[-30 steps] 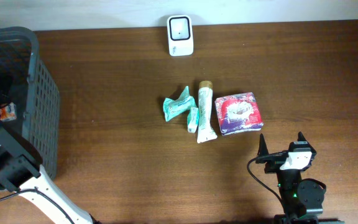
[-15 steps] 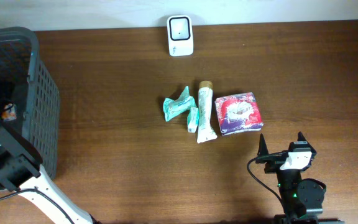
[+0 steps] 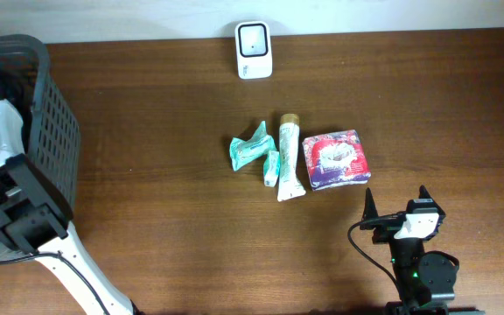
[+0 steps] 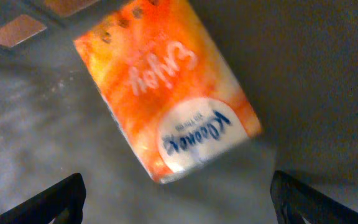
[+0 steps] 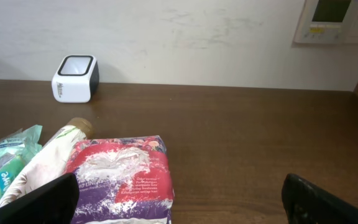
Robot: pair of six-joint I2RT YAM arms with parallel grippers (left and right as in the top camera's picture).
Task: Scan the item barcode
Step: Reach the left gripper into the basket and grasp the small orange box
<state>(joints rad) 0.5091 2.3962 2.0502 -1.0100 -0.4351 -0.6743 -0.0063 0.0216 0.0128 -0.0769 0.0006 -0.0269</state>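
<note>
Both pairs of fingers stood spread wide with nothing between them: left fingers (image 4: pixel 55 202) hung over the floor of a dark grey slatted plastic basket (image 3: pixel 55 149) at the left edge of the brown wooden bench (image 3: pixel 164 131); right fingers (image 5: pixel 42 199) sat well above the bench at its near right, apart from every item. Item one, an orange-and-white soft tissue packet (image 4: pixel 166 93), lay flat and askew on the basket floor, ahead of the left fingers and untouched, its printed face up and reading upside down in the left wrist view; no barcode could be made out on that face. Item two, a small white box-shaped barcode scanner (image 3: pixel 254 50) with a dark window, stood at the far edge of the bench by the wall. Item three, a purple-and-red wrapped tissue pack (image 3: pixel 336 159), lay mid-bench, just ahead of the right fingers. Item four, a cream tube with a gold cap (image 3: pixel 288 157), lay just beside the pack on its left, cap toward the scanner. Item five, two crumpled green-and-white sachets (image 3: pixel 252 147), lay against the tube's left side.
</note>
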